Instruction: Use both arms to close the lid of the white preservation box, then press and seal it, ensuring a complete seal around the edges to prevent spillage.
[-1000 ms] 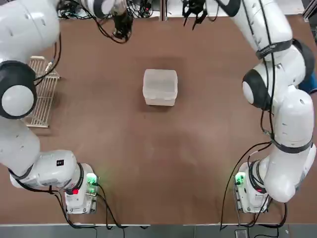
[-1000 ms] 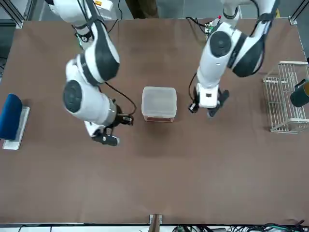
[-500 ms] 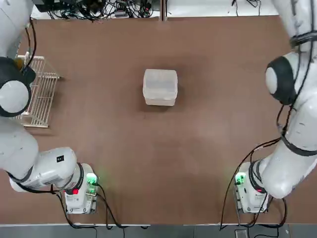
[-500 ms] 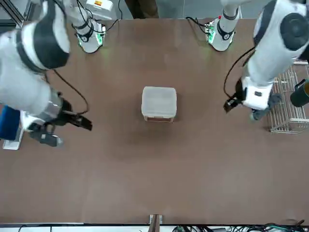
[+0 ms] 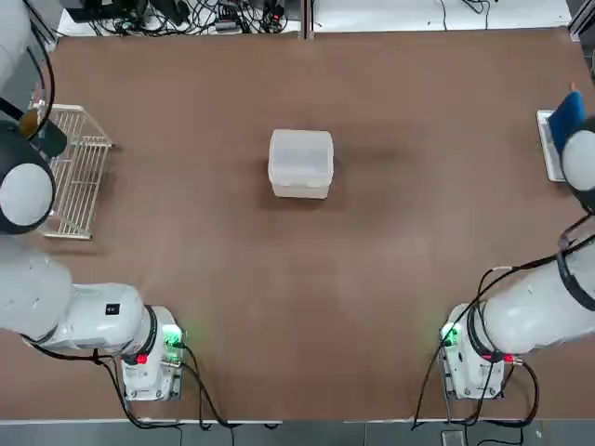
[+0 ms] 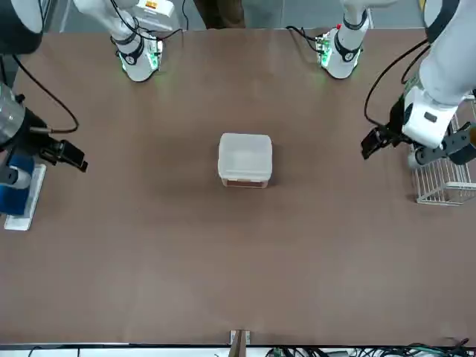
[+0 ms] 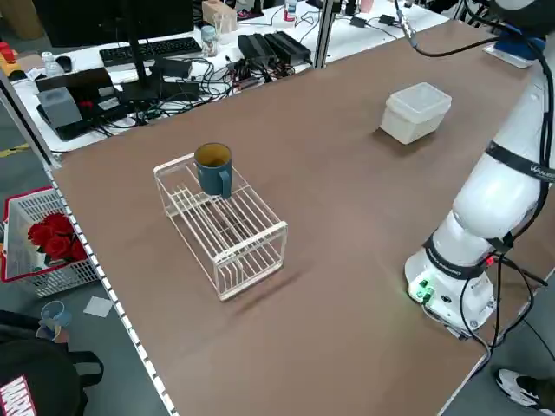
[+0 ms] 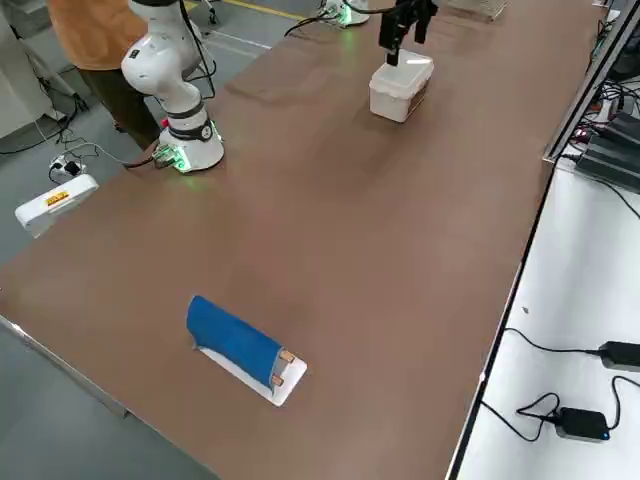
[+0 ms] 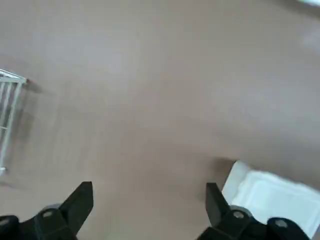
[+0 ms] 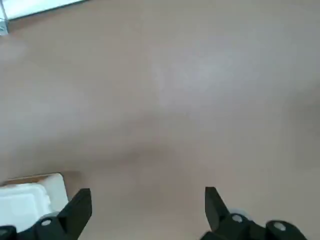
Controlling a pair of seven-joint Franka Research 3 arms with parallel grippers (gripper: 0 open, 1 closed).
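Note:
The white preservation box (image 5: 300,175) stands alone mid-table with the lid (image 5: 300,151) lying flat on it. Both arms are drawn back and raised, touching nothing. In the front view the left arm (image 6: 439,82) hangs beside the wire rack and the right arm (image 6: 9,123) hovers over the blue object. My left gripper (image 9: 148,210) is open over bare table, a corner of the box (image 9: 272,192) showing off to one side. My right gripper (image 10: 145,210) is open too, with a box corner (image 10: 25,200) at the picture's edge.
A cream wire rack (image 5: 74,172) carrying a blue mug (image 7: 212,167) stands at the robot's left table edge. A blue object on a white base (image 6: 16,186) lies at the right edge. Cables (image 5: 186,14) crowd the far edge. A person (image 8: 95,40) stands near the right arm's base.
Both arms have swung outward, away from the box, to their own sides of the table. The box and lid have not moved.

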